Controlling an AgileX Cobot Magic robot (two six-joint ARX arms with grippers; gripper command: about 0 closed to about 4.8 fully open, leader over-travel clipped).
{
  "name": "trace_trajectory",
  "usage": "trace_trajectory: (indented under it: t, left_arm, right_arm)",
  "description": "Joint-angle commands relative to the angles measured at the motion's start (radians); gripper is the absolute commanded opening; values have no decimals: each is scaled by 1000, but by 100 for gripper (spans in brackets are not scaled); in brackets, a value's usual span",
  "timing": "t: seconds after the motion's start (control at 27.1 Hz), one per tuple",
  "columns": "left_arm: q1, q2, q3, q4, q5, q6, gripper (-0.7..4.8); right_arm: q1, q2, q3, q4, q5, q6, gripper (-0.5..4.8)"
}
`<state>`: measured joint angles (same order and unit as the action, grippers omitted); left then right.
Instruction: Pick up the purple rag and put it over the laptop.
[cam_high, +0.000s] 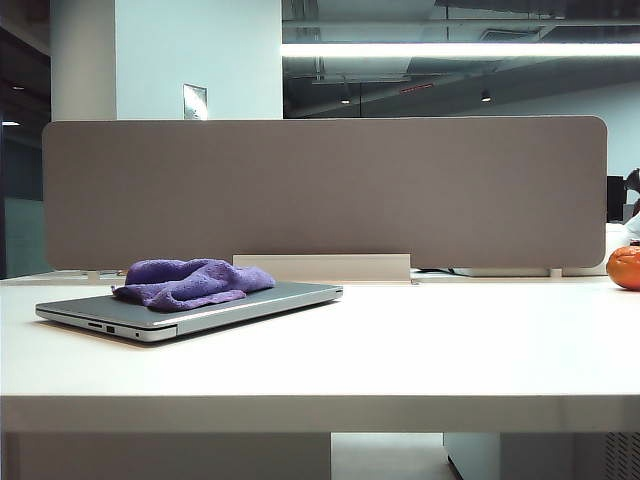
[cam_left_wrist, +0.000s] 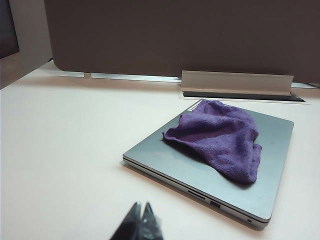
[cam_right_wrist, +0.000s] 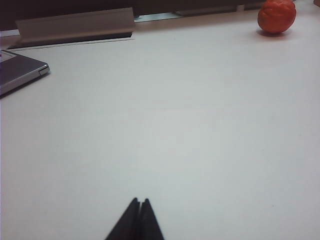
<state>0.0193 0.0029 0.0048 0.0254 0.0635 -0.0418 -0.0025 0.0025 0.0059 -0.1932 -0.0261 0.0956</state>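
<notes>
Lying crumpled on the closed laptop (cam_high: 250, 297), the rag (cam_high: 190, 281) covers only part of the lid, and grey metal shows around it on the near and right sides in the exterior view. From the left wrist view the rag (cam_left_wrist: 220, 137) sits on the middle and far part of the lid, with one folded corner hanging toward the near edge of the laptop (cam_left_wrist: 165, 155), but it does not pass over that edge. Small ports are seen along the laptop's side edge. The laptop rests flat on the white table (cam_high: 450, 340), on the left half of the exterior view, in front of a grey divider (cam_high: 330, 190). The left gripper (cam_left_wrist: 141, 215) is held well above the height of the table top, back from the laptop; its fingers are pressed together and hold nothing. The right gripper (cam_right_wrist: 140, 212) is also above the bare table (cam_right_wrist: 200, 125), well apart from the laptop (cam_right_wrist: 20, 70), of which only one corner shows in its view. Its fingers meet at the tips and it is empty. An orange fruit (cam_right_wrist: 276, 16) lies at the far right of the table, close to the divider.
</notes>
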Motion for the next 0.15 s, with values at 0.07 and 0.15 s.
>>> trace_trajectory:
  t: [0.07,0.15]
  left_arm:
    - [0,1,3,13,5,1,-6]
    - [0,1,3,13,5,1,-6]
  right_arm:
    - [0,-2,-3,10,2,-3,22]
    - [0,-2,-3,10,2,-3,22]
